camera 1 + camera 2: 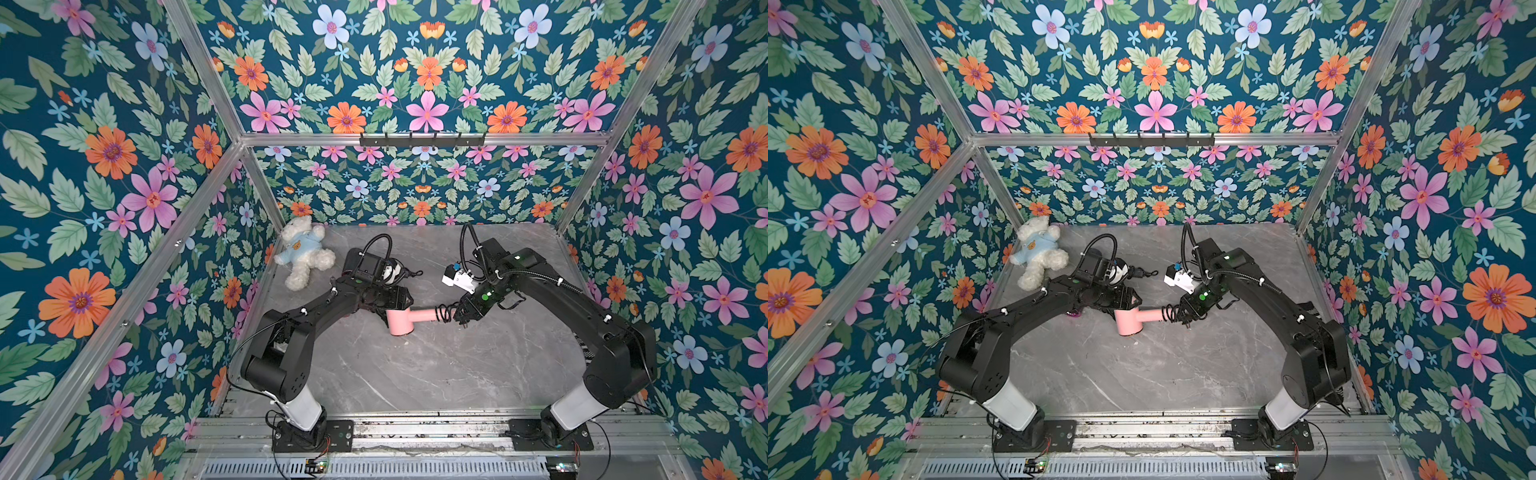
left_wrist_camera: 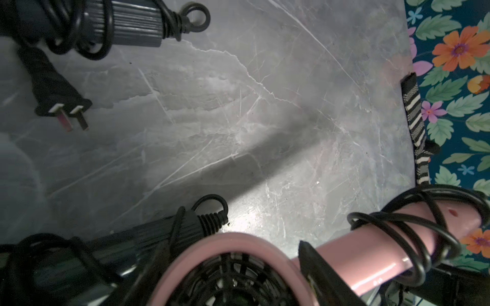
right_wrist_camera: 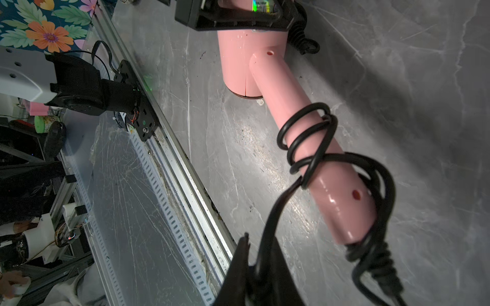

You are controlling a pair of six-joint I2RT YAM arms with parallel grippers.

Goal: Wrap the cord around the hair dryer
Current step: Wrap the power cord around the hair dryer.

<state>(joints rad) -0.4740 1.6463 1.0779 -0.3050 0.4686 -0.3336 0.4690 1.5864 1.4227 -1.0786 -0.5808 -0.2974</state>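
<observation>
Left fingers [image 2: 315,262]: clamped on the barrel of the pink hair dryer [image 1: 400,325], holding it above the worktop [image 1: 415,374] so the body cannot roll or spin under the pull of winding
Right fingers [image 3: 236,273]: closed on the black cord [image 3: 316,106], pinched a little past the last coil, apparently to keep tension for laying the next turn
Hair dryer: barrel between the left fingers, handle [image 3: 281,90] reaching across toward the right fingers, its free end just beside them
Cord: several loose coils around the outer half of the handle, nearer the right fingers than the left, with a slack length trailing beyond the handle's end
Step, as judged: winding partly done, with more turns likely needed to take up the slack
Risk: loose coils slipping off the handle's free end if tension drops
</observation>
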